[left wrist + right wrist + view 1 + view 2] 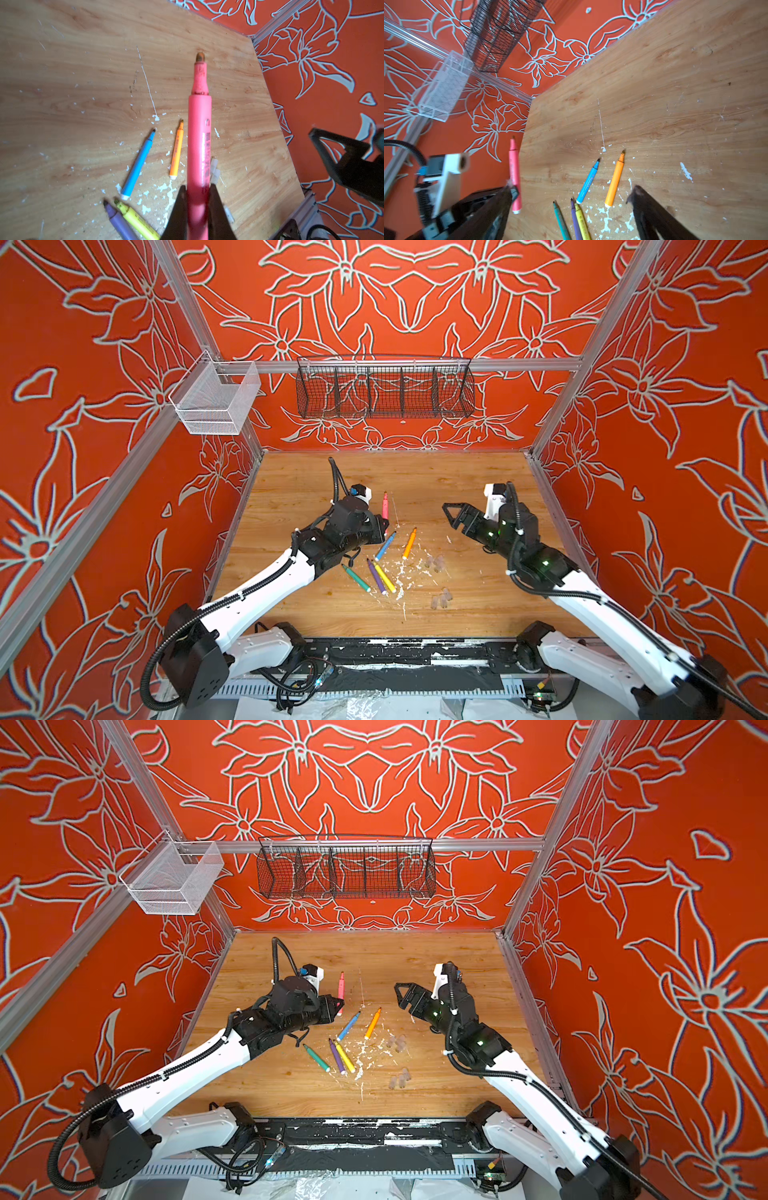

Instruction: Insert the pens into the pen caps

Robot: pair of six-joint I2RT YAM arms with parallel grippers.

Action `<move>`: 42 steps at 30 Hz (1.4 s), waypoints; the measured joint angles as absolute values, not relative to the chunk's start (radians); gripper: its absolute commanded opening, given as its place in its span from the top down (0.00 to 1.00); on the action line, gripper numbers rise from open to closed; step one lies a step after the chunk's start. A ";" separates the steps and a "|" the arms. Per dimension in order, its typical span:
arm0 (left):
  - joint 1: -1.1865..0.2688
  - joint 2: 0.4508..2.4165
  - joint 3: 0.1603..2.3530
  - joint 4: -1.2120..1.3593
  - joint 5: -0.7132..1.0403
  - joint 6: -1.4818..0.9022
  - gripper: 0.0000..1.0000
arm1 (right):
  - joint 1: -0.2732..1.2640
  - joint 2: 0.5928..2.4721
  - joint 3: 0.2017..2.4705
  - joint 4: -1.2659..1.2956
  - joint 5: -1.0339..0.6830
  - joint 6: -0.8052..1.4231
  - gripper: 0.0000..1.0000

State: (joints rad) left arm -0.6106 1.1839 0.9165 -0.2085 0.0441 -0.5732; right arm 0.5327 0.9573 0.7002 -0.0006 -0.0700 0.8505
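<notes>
Pink pen (pixel 198 145) is clamped in the left gripper (pixel 196 189). Jaws are tight on the barrel near its back end, and the dark tip points at the rear wall. In the right wrist view the pink pen (pixel 515 172) looks lifted clear of the wooden table (pixel 478 481).

Landmark is the orange pen (pixel 409 544), lying flat with its tip toward the rear wall and its white end toward the robot base.
- Left gripper (pixel 384 526) with the pink pen (pixel 385 506): on the orange pen's left-arm side, slightly further back.
- Blue pen (pixel 385 546): just beside the orange pen on the left-arm side, not touching it, and angled much the same way.
- Purple pen (pixel 376 576) and yellow pen (pixel 384 576): side by side and touching, base-side of the orange pen.
- Green pen (pixel 356 578): further out on the left-arm side, past the purple pen.
- Cap cluster (pixel 434 563): near the orange pen's white end on the right-arm side. It is too blurred to count.
- Second cap cluster (pixel 441 599): further toward the base and well apart from the orange pen.
- White flecks (pixel 401 576): scattered base-side of the orange pen's white end.
- Right gripper (pixel 451 516): on the orange pen's right-arm side, above the table. Its jaws are spread wide with nothing between them, and the right wrist view confirms this (pixel 572 188).

All six pens are uncapped.
</notes>
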 measured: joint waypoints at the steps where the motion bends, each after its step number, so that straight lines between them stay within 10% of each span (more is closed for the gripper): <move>1: -0.609 1.187 0.904 -0.173 0.057 -0.538 1.00 | 0.532 0.975 0.672 0.034 -0.073 0.835 0.08; 31: -0.707 1.246 0.845 -0.043 0.110 -0.279 1.00 | 0.539 1.319 0.560 0.723 -0.500 0.946 0.34; 42: -0.771 1.287 0.883 -0.059 0.097 -0.234 1.00 | 0.552 1.292 0.560 0.703 -0.512 0.945 0.73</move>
